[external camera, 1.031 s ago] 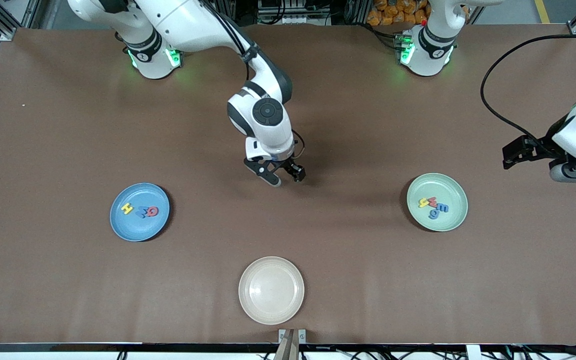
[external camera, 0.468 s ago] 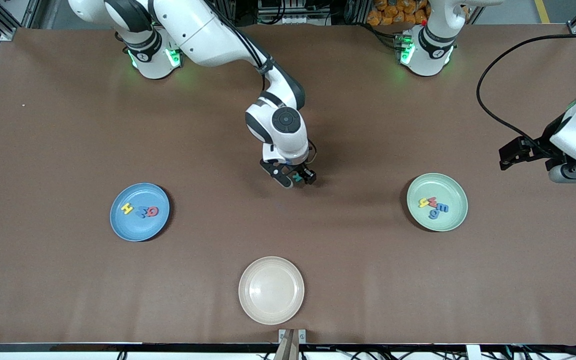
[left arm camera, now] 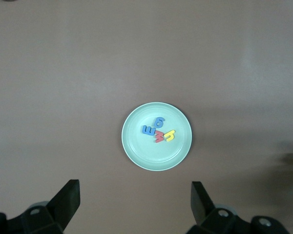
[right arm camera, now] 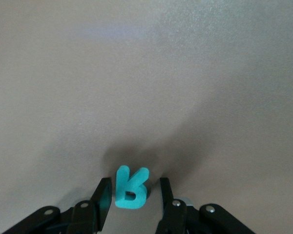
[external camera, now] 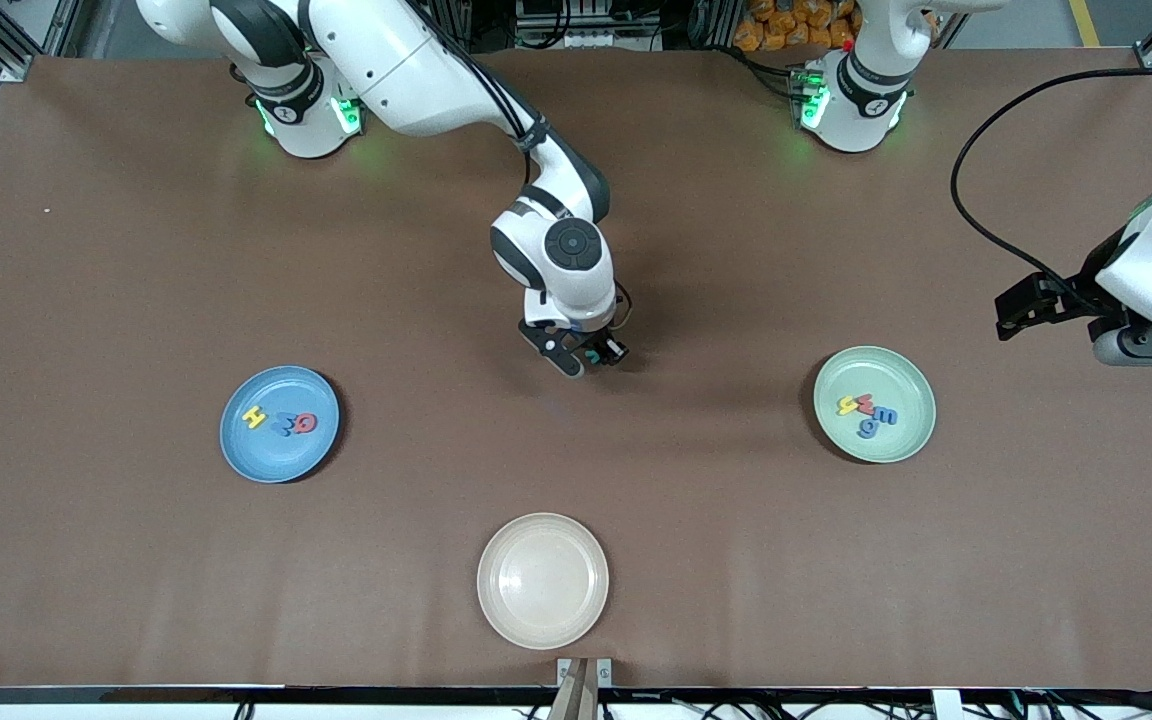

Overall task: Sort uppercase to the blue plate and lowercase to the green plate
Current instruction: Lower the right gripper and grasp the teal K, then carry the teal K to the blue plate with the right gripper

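The teal R (external camera: 593, 353) lies on the bare table near the middle. My right gripper (external camera: 591, 358) is down at the table with its open jaws on either side of the R (right arm camera: 131, 187); one finger is close against it and the other stands off with a gap. The blue plate (external camera: 246, 450) holds the yellow H (external camera: 254, 416), blue W/M (external camera: 285, 424) and red Q (external camera: 305, 423). The green plate (external camera: 901, 440) holds the yellow h (external camera: 848, 405), red w (external camera: 866, 403), blue e (external camera: 885, 416) and blue g (external camera: 867, 429). My left gripper (external camera: 1024, 308) waits open, high beside the green plate (left arm camera: 141, 151).
An empty cream plate (external camera: 542, 610) sits nearest the front camera, midway between the two coloured plates. The arms' bases stand along the table's farthest edge. A black cable loops above the table at the left arm's end.
My right gripper moved toward the left arm's end of the table and came down around the teal R, and its jaws narrowed a lot. The left arm barely moved.
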{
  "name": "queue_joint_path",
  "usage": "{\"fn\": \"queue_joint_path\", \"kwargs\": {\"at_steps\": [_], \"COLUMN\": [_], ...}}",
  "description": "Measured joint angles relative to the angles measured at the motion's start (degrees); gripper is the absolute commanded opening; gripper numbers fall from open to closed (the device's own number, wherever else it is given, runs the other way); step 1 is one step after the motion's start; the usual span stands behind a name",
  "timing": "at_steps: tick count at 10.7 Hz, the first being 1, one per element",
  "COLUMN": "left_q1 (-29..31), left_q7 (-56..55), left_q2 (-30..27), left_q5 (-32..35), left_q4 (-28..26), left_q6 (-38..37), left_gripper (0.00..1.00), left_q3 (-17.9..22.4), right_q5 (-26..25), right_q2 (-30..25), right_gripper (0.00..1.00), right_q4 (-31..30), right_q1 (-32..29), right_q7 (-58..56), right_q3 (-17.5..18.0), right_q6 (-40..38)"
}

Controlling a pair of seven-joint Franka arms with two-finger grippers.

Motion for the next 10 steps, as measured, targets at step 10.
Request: {"fn": "queue_joint_path", "kwargs": {"at_steps": [10], "left_q1": [-0.14], "left_q7": [-0.02], "left_q2": [-0.07], "left_q5": [0.08], "left_q4": [0.82], "left_q6": [-2.95], "left_gripper": [1.00], "left_q3": [0.24], "right_q5": [-1.28], "right_q2": [-9.11], "right_gripper": [0.00], "right_q4": [2.46], "right_q1": [-9.68], "right_q7": [-18.48], "right_q3": [-1.19], "right_q6": [-16.01]}}
